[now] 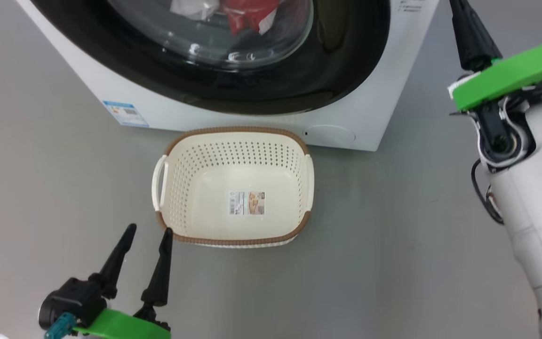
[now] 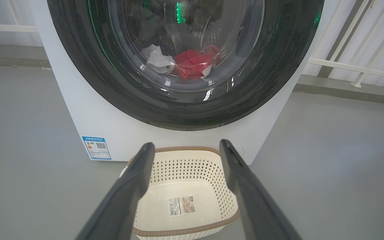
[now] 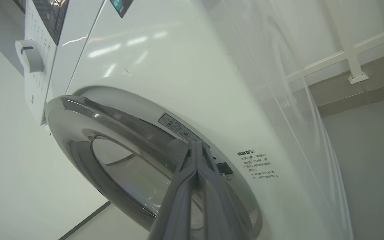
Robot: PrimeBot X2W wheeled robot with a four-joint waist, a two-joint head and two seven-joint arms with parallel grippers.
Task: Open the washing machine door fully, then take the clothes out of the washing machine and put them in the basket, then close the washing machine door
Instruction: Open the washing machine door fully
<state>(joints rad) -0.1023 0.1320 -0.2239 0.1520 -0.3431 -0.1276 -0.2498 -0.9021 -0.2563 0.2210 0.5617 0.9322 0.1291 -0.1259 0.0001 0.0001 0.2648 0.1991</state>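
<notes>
Fingers of the left gripper were spread wide and held nothing, hovering over the grey floor just beside the near left corner of the basket. The basket stood upright on the floor between that gripper and the washing machine, its far rim close against the machine's white front. Its cream bottom showed bare around a paper sticker. A small blue label was fixed low on the machine's front, left of the basket. The door, with its wide glossy black rim, was ajar and stood between both grippers and the load. Through its glass, the clothes, red with white lettering, lay at the bottom of the perforated drum, with a white cloth touching them on the left. The right gripper was raised at the right edge of the door on its pale forearm, fingers pinched together with nothing between them. Its tips lay at the gap between door rim and machine front; contact could not be determined. A white railing ran behind the machine.
</notes>
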